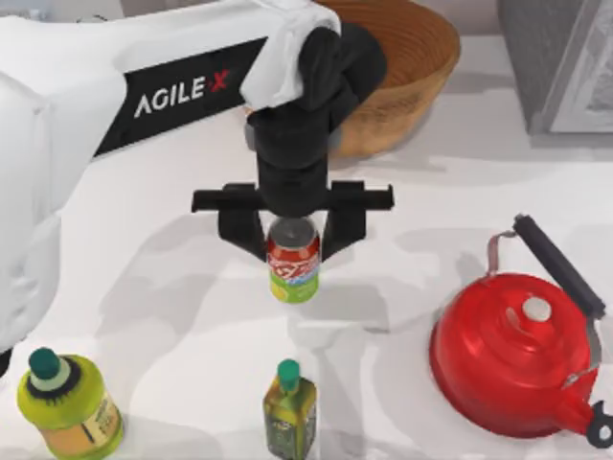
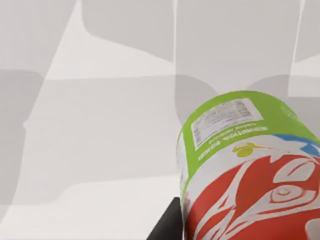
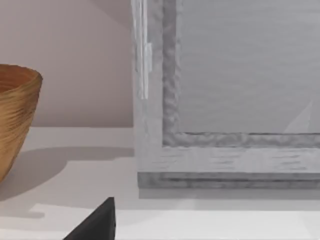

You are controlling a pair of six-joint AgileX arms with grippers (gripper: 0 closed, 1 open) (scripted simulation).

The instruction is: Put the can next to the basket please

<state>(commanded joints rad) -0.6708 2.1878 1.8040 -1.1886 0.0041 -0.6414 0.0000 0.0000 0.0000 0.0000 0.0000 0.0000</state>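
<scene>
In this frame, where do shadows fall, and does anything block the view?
Top view: the left arm hides part of the basket; soft shadows spread around the can. Left wrist view: the can looms close, grey shadows on the table. Right wrist view: the basket casts a shadow.

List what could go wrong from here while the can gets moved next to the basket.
1. The left gripper straddles only the top of the can; if the grip is shallow, the can may slip or tilt.
2. The arm already overlaps the basket from above, so moving the can there might nudge the basket.
3. Released tilted, the can may topple toward the olive bottle.
</scene>
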